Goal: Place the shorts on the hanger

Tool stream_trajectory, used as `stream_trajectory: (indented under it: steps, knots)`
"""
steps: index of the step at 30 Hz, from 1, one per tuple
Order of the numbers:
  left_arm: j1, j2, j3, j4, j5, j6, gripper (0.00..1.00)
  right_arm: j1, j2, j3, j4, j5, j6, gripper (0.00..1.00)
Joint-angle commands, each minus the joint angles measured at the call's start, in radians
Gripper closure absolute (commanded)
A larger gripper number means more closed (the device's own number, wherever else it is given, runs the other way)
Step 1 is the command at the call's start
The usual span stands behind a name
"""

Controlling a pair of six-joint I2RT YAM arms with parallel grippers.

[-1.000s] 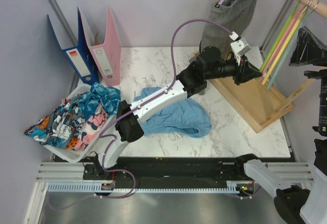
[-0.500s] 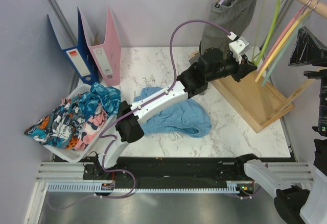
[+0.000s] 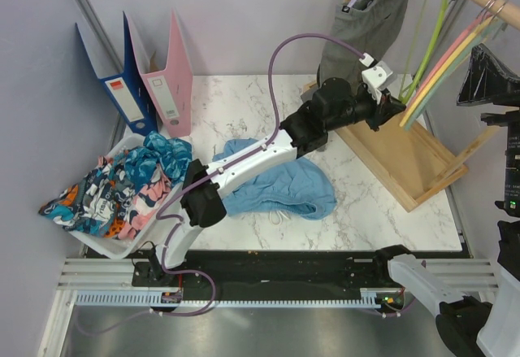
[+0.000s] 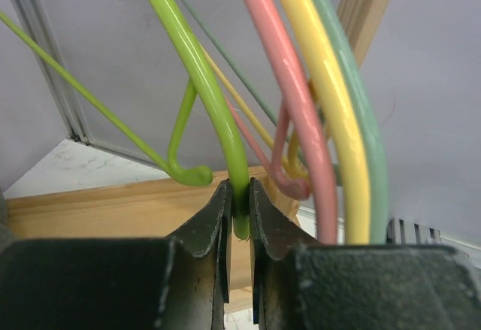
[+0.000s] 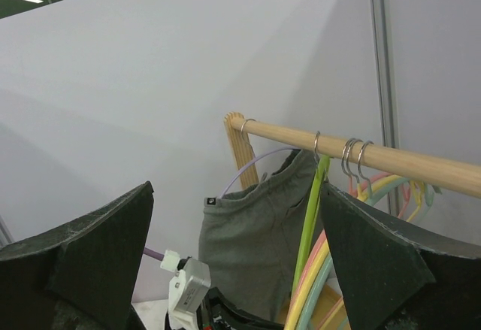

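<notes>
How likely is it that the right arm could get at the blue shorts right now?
Probably yes. The right gripper stands open and empty, and the shorts lie bare on their right side; the left arm crosses only their left part.

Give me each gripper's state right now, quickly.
Left gripper: closed on the lime green hanger.
Right gripper: open, holding nothing.

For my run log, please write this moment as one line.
left gripper: shut on hanger | hanger: hooked on rail | shorts: lying on table | right gripper: open, empty
</notes>
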Motion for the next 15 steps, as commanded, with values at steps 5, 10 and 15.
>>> stream_trajectory:
  steps: [5, 10, 15]
  knots:
    - [0.009, -0.131, -0.013, 0.154, 0.117, 0.068, 0.98, 0.000, -0.005, -0.005, 0.016, -0.010, -0.003, 0.02]
    - [0.020, -0.148, -0.016, 0.174, 0.134, 0.057, 0.98, 0.000, -0.002, -0.005, 0.016, -0.006, -0.003, 0.02]
    - [0.035, -0.152, -0.021, 0.181, 0.143, 0.037, 0.98, 0.001, -0.004, -0.029, 0.014, 0.007, -0.006, 0.02]
